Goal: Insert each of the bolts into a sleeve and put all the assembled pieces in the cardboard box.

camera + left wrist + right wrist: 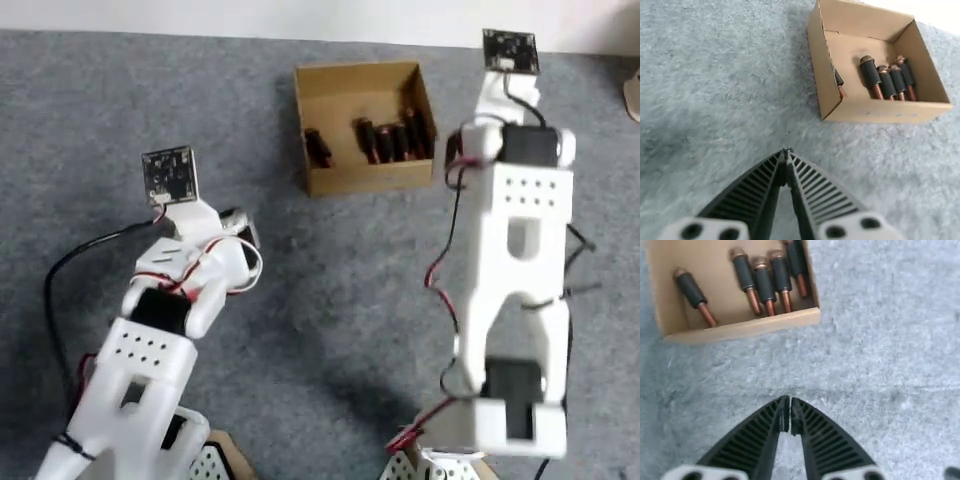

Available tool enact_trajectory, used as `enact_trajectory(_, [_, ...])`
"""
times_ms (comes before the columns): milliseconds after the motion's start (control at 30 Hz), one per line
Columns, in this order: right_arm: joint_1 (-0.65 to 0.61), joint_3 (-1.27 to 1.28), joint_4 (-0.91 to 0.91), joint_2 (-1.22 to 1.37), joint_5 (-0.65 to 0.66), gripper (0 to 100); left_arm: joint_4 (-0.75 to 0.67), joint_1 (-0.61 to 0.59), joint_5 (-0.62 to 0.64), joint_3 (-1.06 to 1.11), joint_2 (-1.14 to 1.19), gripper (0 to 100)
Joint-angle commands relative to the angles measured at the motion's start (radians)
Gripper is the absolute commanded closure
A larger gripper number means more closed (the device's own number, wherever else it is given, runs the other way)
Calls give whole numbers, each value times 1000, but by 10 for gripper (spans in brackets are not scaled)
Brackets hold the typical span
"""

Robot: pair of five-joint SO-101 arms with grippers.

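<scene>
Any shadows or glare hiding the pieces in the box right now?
High view: no glare on the cardboard box; the assembled pieces show as dark shapes; arm shadows fall on the carpet, short of the box. Left wrist view: box floor evenly lit, no glare. Right wrist view: the same.

The left arm, at the lower left of the frame, and the right arm, at the right, have white shells with rows of small holes, red and black cables, and a dark circuit board each. The left end effector and the right end effector have black ribbed fingers.
</scene>
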Motion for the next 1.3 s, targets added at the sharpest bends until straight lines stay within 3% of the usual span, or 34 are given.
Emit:
enact_trajectory(0, [13,162,-84,-194,26,995,71,-18,-15,-54,-62,995])
enact_trajectory(367, [13,691,-292,-616,57,995,137,-142,-78,97,-277,995])
enact_trajectory(600, [13,822,-314,-722,55,995,252,-157,-137,160,-475,995])
enact_trajectory(867, [13,1030,-427,-843,51,995,270,-162,-199,275,-656,995])
enact_trajectory(1033, [13,1118,-440,-958,54,995,275,-226,-219,337,-737,995])
enact_trajectory(1267, [12,1270,-504,-1086,57,995,370,-232,-255,352,-839,995])
